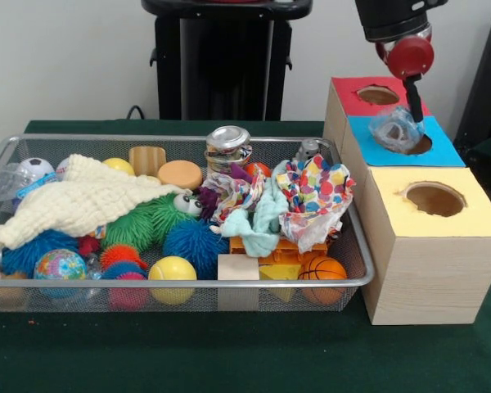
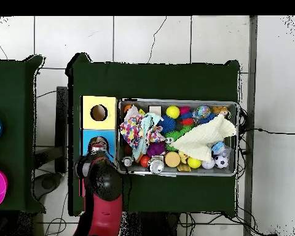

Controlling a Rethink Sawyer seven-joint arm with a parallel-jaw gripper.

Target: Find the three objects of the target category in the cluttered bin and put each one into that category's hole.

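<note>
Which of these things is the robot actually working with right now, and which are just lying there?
In the job: gripper, clear crinkly object, blue box.
Lying about: cream cloth, silver can, mini basketball, yellow box, red box, wire bin.

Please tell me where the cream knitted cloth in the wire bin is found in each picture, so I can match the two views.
Front view: the cream knitted cloth lies in the left half of the wire bin, draped over the balls.
Overhead view: the same cloth lies in the bin's right half.
Shared landmark: the yellow-topped box stands beside the bin's end farthest from the cloth in both.
</note>
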